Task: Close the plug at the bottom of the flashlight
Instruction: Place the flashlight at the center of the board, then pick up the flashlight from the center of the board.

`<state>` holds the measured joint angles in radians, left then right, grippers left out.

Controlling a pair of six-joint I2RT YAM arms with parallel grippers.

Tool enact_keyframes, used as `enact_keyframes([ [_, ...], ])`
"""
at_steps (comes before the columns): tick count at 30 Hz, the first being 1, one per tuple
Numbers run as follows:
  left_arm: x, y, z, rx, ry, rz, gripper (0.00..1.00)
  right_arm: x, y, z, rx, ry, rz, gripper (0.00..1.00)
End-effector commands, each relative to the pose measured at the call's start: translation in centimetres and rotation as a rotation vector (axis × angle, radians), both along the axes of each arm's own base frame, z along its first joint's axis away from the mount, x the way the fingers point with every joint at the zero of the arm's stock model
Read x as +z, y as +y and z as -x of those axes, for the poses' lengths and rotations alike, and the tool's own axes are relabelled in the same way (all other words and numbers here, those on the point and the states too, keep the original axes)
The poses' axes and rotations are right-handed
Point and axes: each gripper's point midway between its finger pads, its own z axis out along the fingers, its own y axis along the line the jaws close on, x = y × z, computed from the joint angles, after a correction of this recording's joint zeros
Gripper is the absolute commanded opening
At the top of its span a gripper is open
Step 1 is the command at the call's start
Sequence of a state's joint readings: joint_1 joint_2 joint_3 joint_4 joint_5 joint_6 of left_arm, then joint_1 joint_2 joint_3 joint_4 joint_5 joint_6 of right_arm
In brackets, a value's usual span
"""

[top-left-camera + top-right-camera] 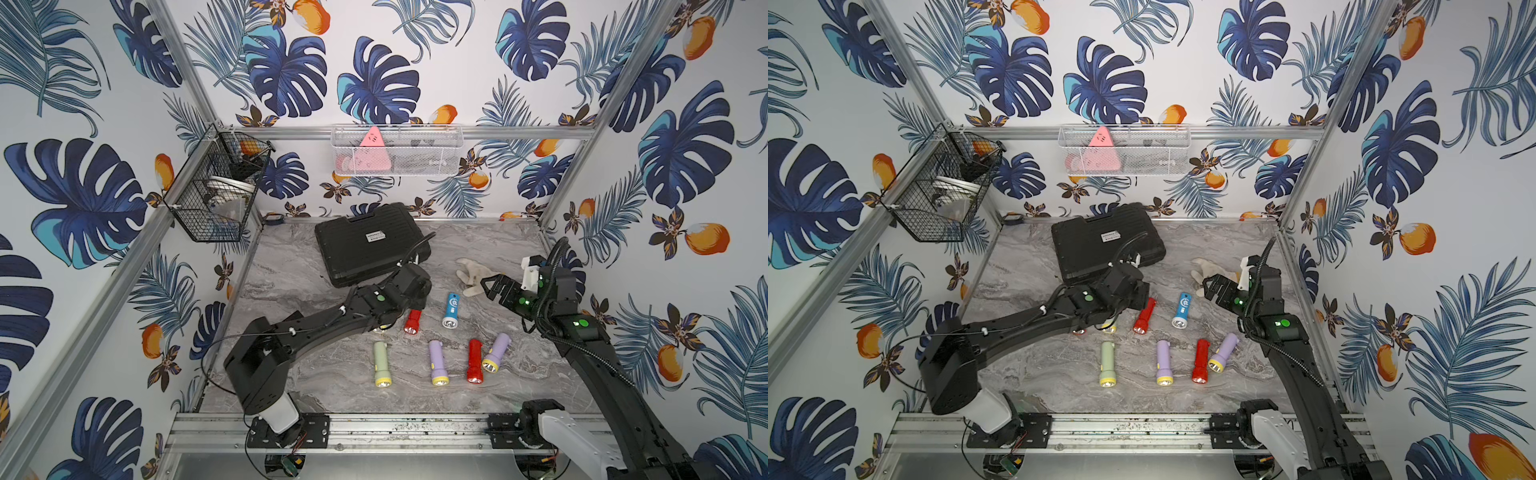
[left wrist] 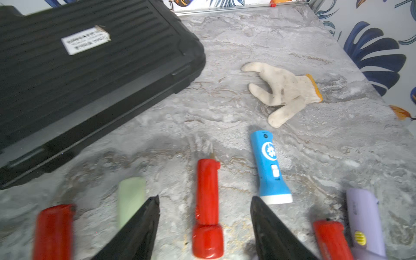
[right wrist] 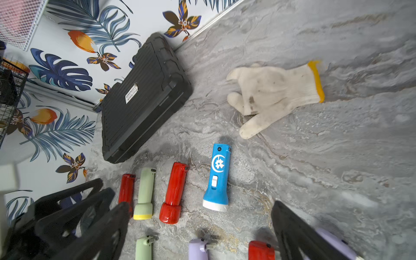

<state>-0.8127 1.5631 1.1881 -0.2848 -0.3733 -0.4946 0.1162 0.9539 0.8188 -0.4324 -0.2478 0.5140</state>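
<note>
Here our left tool (image 2: 204, 198) hangs open over the counter (image 2: 292, 40), fingers (image 2: 139, 229) either side of the red flashlight (image 2: 207, 191) without touching it, set, we judge, to reach the plug (image 2: 212, 155) jutting from its tail. Our right tool (image 3: 200, 203) hangs wide open, empty. In a top view, from that flashlight, the blue flashlight (image 1: 1182, 309) lies at three o'clock, the glove (image 1: 1204, 266) at two, the black case (image 1: 1100, 245) at eleven; a green flashlight (image 1: 1109, 329) and a second red flashlight (image 1: 1079, 331) crowd nine o'clock.
</note>
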Motion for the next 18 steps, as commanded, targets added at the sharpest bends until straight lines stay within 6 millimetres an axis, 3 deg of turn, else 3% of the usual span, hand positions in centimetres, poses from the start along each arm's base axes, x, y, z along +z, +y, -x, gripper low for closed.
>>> enact_keyframes([
  [1,-0.2,3.1,1.9,0.0,0.015,-0.07,0.68,0.0,1.5,-0.6,0.036,0.0,-0.066,1.0],
  [5,-0.7,5.8,4.8,0.005,0.057,-0.087,0.68,-0.7,3.0,-1.0,0.066,0.016,-0.064,1.0],
  [11,-3.8,8.8,8.8,0.004,0.187,-0.122,0.68,-1.8,4.9,-1.0,0.102,0.038,-0.019,1.0],
  [18,-6.8,10.4,12.0,0.007,0.311,-0.126,0.71,-3.6,5.5,-0.5,0.117,0.078,0.003,1.0],
])
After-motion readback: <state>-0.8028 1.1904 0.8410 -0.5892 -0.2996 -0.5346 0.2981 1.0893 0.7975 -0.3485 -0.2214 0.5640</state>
